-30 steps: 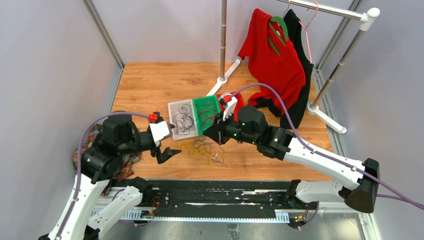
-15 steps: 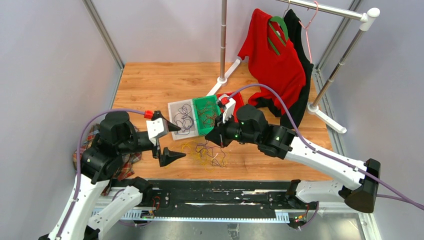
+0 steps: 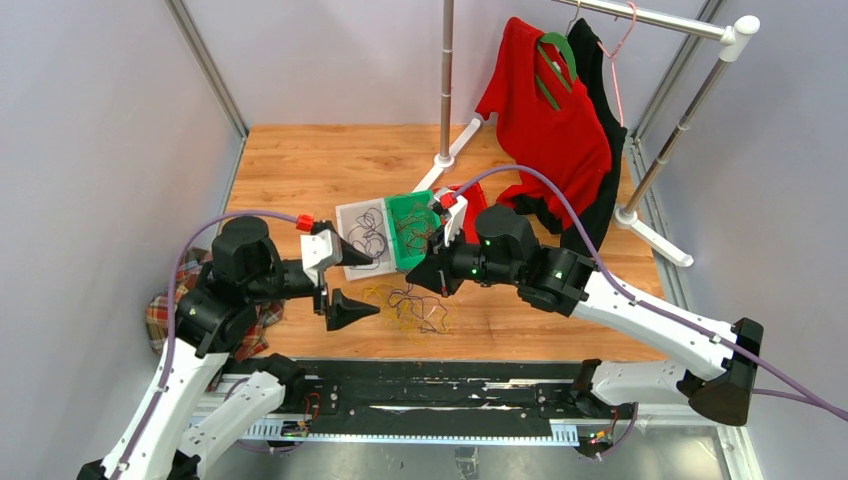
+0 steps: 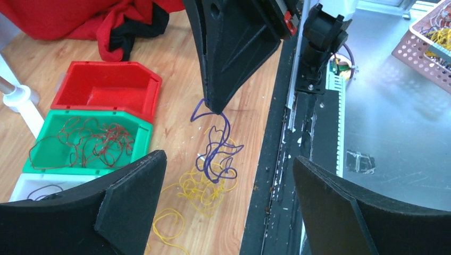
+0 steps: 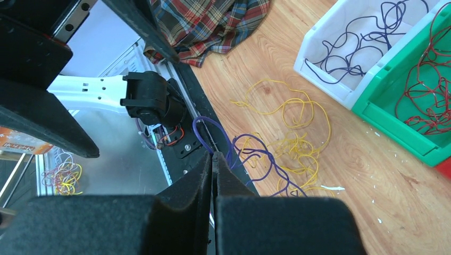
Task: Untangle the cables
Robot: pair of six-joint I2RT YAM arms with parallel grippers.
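Purple cable [image 4: 217, 151] pinched in the clenched right tool [image 5: 213, 157], dangling over the bench [image 3: 300, 170].
Left tool [image 3: 362, 281] gapes released; yellow cables [image 4: 197, 188] lie tangled at frame centre, below the green bin [image 3: 412, 222].

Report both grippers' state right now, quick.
Left gripper: open, holding nothing.
Right gripper: shut on a dark purple cable.

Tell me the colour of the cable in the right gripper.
Dark purple. The cable hangs from the shut right gripper; the left wrist view shows it best.
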